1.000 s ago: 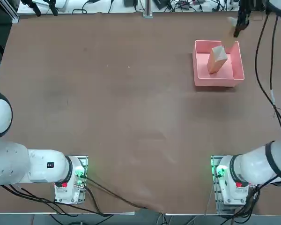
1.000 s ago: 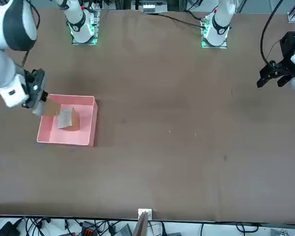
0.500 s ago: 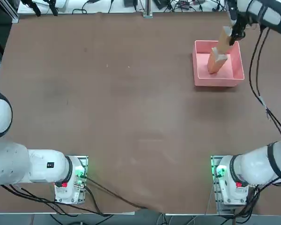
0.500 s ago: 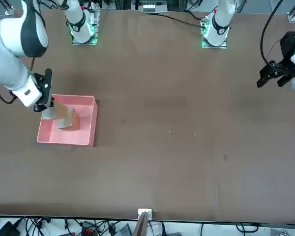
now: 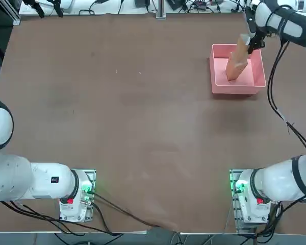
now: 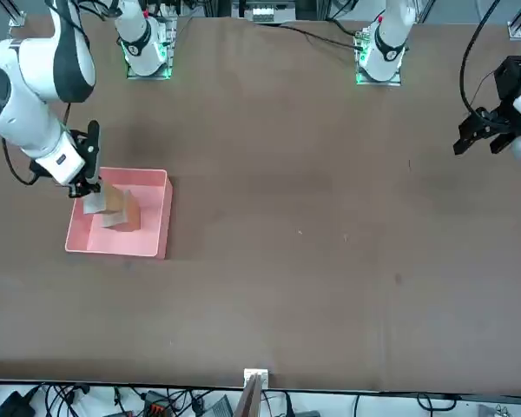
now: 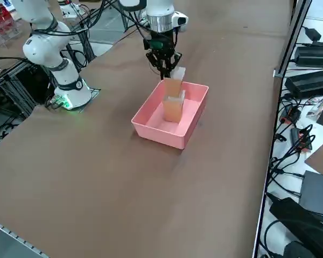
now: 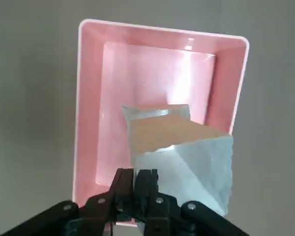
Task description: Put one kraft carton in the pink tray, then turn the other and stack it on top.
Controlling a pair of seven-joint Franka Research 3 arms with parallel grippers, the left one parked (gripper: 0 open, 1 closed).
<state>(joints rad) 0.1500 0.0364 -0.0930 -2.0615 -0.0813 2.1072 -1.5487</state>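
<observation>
A wide brown worktop [image 5: 143, 117] filled the room's middle, matte and evenly lit. Black cables [image 7: 290, 156] and power bricks [image 7: 317, 80] trailed along one edge, and more cords [image 6: 165, 404] hung tangled past the far side.

Square, shallow pink tray [image 5: 214, 81] near worktop's far right corner; inside, one kraft carton [image 5: 233, 70] upright, second carton [image 5: 241, 47] tilted, touching its top.

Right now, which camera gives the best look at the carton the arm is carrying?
The right side view: the held carton shows above the other carton in the pink tray, under the right gripper. Top and front views show it small; the wrist view shows the cartons overlapping.
</observation>
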